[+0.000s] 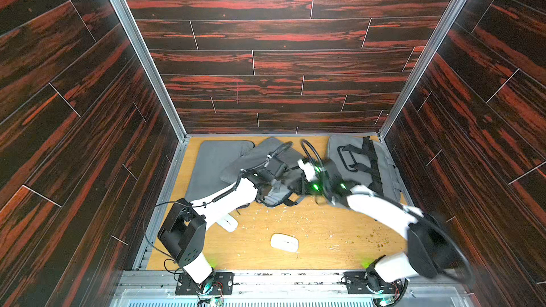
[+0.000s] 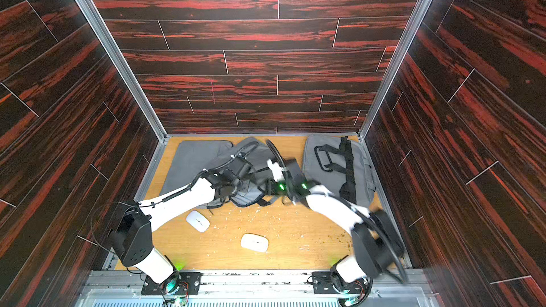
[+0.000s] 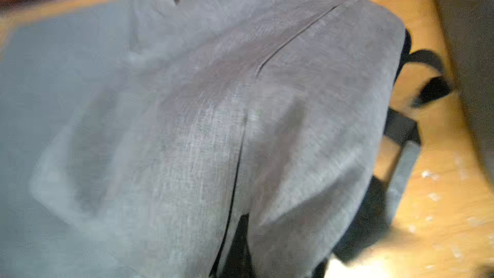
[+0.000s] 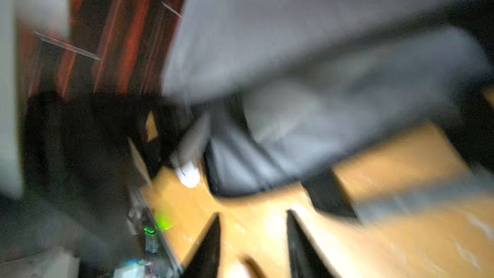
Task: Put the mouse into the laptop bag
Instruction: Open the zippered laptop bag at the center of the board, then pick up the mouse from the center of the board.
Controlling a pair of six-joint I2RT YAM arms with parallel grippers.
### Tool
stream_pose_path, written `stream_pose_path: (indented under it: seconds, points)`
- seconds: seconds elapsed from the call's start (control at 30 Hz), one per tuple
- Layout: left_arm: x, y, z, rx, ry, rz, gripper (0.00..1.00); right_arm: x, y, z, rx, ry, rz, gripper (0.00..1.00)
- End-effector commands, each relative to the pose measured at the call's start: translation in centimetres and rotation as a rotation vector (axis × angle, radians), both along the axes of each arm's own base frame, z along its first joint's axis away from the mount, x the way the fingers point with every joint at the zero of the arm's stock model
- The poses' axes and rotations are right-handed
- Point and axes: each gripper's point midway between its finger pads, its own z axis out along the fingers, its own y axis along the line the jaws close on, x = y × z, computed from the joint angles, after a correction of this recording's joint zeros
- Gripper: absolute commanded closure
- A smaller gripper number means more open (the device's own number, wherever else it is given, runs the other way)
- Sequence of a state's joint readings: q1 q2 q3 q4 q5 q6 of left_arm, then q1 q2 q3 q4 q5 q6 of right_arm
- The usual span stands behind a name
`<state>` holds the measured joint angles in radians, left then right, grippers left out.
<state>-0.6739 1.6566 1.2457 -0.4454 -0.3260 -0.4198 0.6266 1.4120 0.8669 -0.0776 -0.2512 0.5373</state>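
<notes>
Your left fingers (image 1: 274, 187): together at edge of laptop bag (image 3: 240, 102) | your right fingers (image 4: 211, 247): apart, empty, beside the bag | mouse (image 1: 284, 242): on tabletop (image 1: 325, 231), apart from the bag

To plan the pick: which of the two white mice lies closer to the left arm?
The mouse right beside the left arm; the other mouse lies alone in the open, nearer the front edge.

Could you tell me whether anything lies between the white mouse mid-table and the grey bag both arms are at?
Nothing visible does: only bare table with scattered crumbs lies between the mouse and the laptop bag. Whether the bag's mouth is open cannot be told.
</notes>
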Motion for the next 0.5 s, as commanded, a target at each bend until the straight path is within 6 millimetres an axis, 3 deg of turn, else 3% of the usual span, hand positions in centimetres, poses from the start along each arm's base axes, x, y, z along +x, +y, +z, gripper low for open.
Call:
stream_pose_path:
  seconds: [0.0,0.13,0.3,0.47]
  points:
    - [1.5,-0.2,0.2,-0.14,0.001,0.044,1.0,-1.8,-3.0,-1.9,-0.082,-0.067,-0.047,0.48]
    - [1.6,-0.2,-0.6,-0.167,0.033,0.048,1.0,-5.9,-3.6,-5.0,-0.197,-0.107,0.029,0.38]
    - [1.2,1.0,-0.9,-0.17,0.049,0.066,1.0,-10.2,-1.7,-7.2,-0.344,-0.214,0.214,0.26]
    - [0.5,2.9,-1.1,-0.2,0.06,0.101,1.0,-13.9,0.9,-8.1,-0.294,-0.253,0.383,0.2]
